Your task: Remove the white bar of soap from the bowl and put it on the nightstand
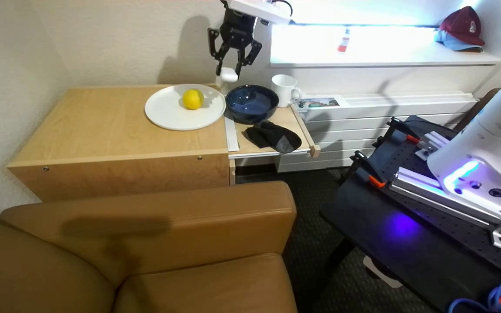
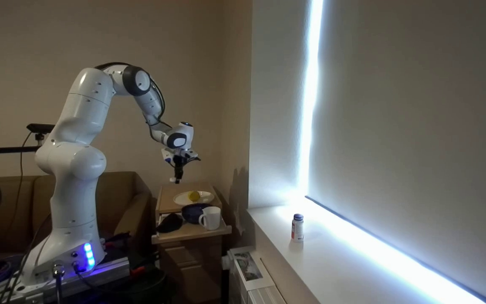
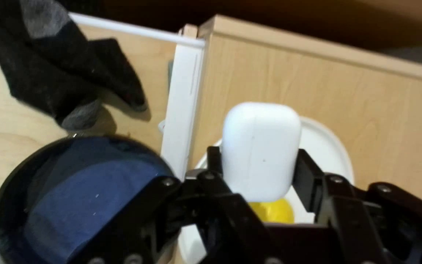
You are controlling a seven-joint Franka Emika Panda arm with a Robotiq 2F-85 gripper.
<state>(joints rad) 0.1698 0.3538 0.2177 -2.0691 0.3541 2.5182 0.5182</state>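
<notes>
The white bar of soap point(image 3: 262, 150) is a small rounded white block held between my fingertips; it also shows in both exterior views point(image 1: 229, 75) point(image 2: 172, 180). My gripper point(image 3: 258, 161) is shut on it, one finger on each side, in the air above the furniture. In an exterior view the gripper point(image 1: 228, 73) appears just behind and above the dark blue bowl point(image 1: 252, 103). The bowl also shows in the wrist view point(image 3: 90, 205), with no soap visible in it. The light wooden nightstand point(image 1: 98, 126) has its broad top left of the bowl; it also shows in the wrist view point(image 3: 379, 106).
A white plate point(image 1: 168, 115) with a yellow round fruit point(image 1: 193, 99) lies on the nightstand top. The bowl, a white mug point(image 1: 282, 89) and a dark sock point(image 1: 274, 135) sit on the pulled-out drawer section. A brown sofa point(image 1: 159, 217) stands in front; walls are behind.
</notes>
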